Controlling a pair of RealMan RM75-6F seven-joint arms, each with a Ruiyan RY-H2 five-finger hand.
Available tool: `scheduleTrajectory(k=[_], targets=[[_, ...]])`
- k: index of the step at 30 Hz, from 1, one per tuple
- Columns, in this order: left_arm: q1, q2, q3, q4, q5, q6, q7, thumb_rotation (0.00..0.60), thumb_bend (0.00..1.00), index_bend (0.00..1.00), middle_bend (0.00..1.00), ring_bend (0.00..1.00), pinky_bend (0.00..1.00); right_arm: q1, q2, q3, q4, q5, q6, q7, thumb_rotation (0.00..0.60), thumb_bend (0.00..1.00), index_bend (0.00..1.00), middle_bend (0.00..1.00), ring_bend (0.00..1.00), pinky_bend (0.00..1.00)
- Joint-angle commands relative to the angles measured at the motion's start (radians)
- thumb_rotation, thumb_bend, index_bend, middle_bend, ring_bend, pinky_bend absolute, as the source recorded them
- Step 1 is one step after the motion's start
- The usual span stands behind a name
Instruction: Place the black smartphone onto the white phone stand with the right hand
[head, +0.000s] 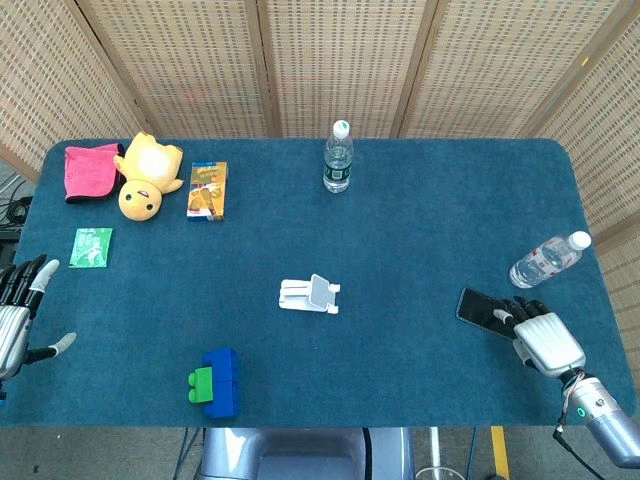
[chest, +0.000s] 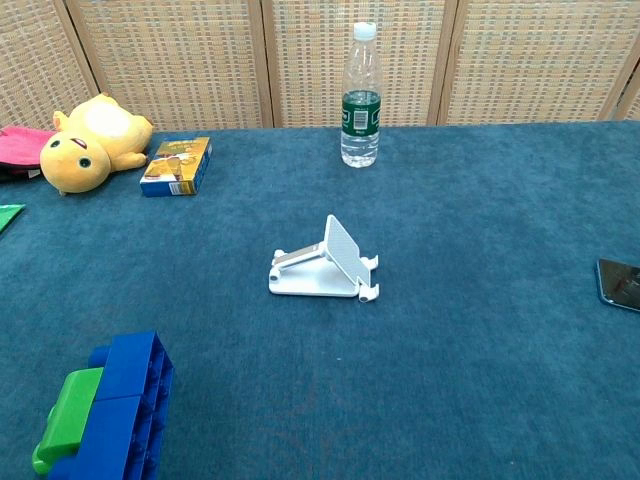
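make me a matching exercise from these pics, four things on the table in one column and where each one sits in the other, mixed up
Things:
1. black smartphone
2. white phone stand
3. blue and green blocks
4. yellow plush toy

Places:
A. middle of the table
B. far left corner, beside the pink cloth
C. right side, under the right robot hand fingertips
D. near edge, left of centre

Pairs: 1-C, 2-A, 3-D, 4-B
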Motion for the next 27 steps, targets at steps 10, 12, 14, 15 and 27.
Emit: scheduleTrajectory(k=[10,12,14,15,27], targets=[[-0.002,0.006,-0.001,-0.001,-0.006,-0.006,-0.01,0.6,0.0,0.0,0.0,0.0,0.0,0.096,-0.026,0.129,-0.169,0.364,-0.275,0.016,0.6,0.13,0.03,0.08,0.07,0.2],[-0.002,0.008,-0.001,-0.001,-0.007,-0.008,-0.013,0.6,0.0,0.0,0.0,0.0,0.0,0.102,-0.044,0.143,-0.17,0.415,-0.282,-0.021,0.6,0.13,0.03,0.1,0.09,0.2],[-0.003,0.009,-0.002,-0.001,-0.007,-0.008,-0.014,0.6,0.0,0.0,0.0,0.0,0.0,0.11,-0.052,0.152,-0.177,0.456,-0.293,-0.047,0.6,0.13,0.04,0.12,0.1,0.2],[-0.003,0.01,-0.002,-0.002,-0.007,-0.008,-0.014,0.6,0.0,0.0,0.0,0.0,0.0,0.112,-0.054,0.155,-0.18,0.47,-0.297,-0.055,0.6,0.13,0.04,0.13,0.11,0.2],[-0.004,0.016,0.0,-0.007,-0.008,-0.012,-0.018,0.6,0.0,0.0,0.0,0.0,0.0,0.166,-0.128,0.181,-0.209,0.706,-0.278,-0.269,0.6,0.14,0.11,0.17,0.16,0.2]])
